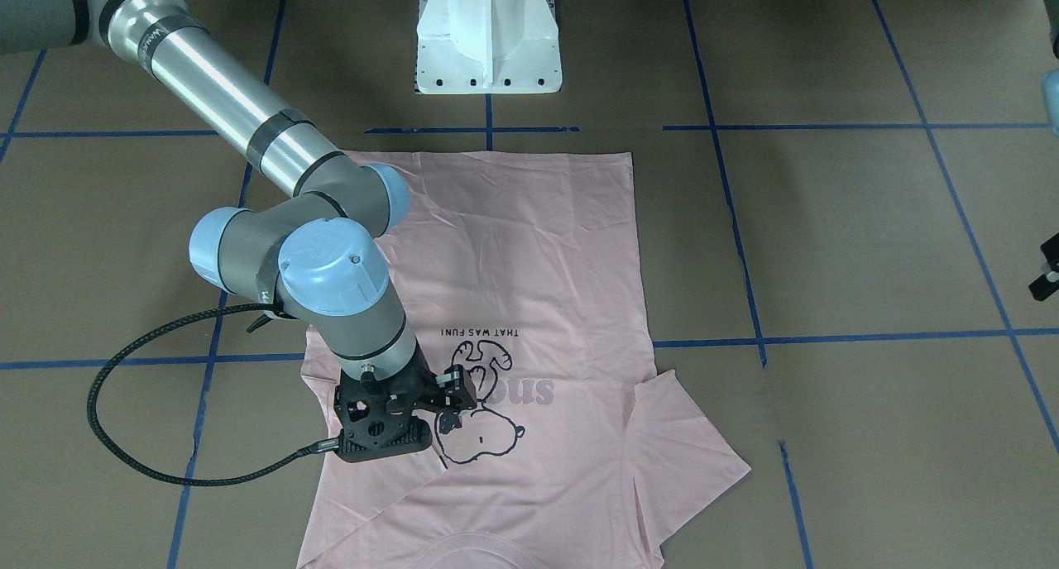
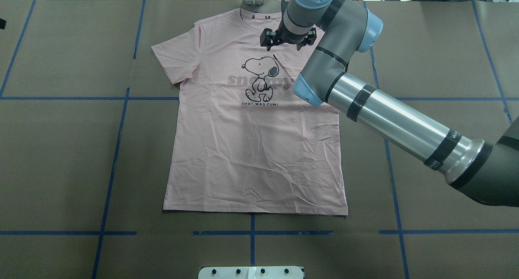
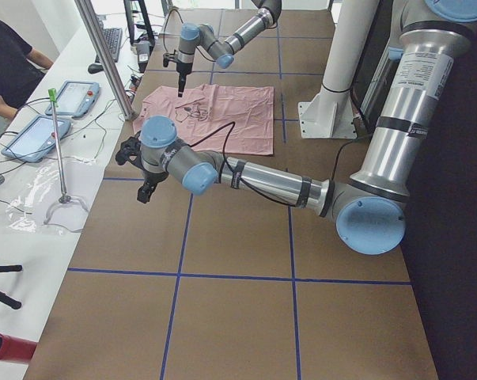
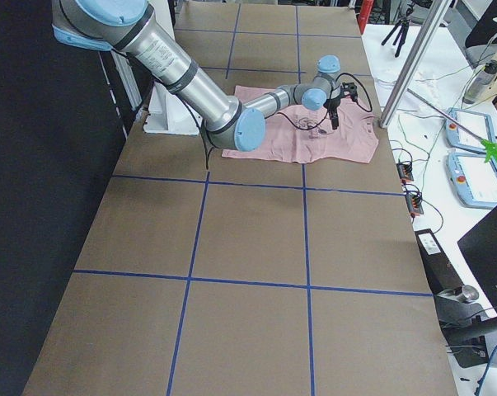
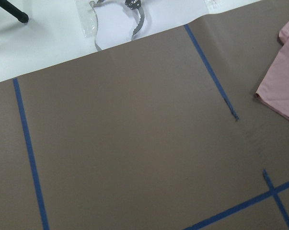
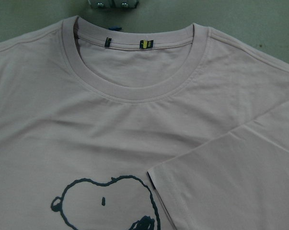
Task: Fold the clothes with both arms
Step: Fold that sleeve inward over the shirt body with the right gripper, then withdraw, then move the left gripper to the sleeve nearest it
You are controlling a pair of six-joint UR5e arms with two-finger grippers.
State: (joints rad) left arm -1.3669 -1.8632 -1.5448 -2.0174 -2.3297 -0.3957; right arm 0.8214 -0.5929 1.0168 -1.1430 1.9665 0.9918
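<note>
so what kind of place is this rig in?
Looks like a robotics lab or data-collection cell: a table covered in brown paper with a blue tape grid, teach pendants on the side bench, and an operator seated beside it.

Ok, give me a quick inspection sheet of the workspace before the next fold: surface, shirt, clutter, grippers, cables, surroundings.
surface: brown table, flat, gridded with blue tape.
job's things: pink T-shirt lies print up, hem toward the robot; one sleeve folded in over the chest, the other sleeve spread out.
clutter: nothing seen.
grippers: right gripper above the chest print; left gripper above bare table, off the shirt; both open.
cables: black cable loops out beside the right gripper.
surroundings: white pedestal; tablets and a person beside the table.
</note>
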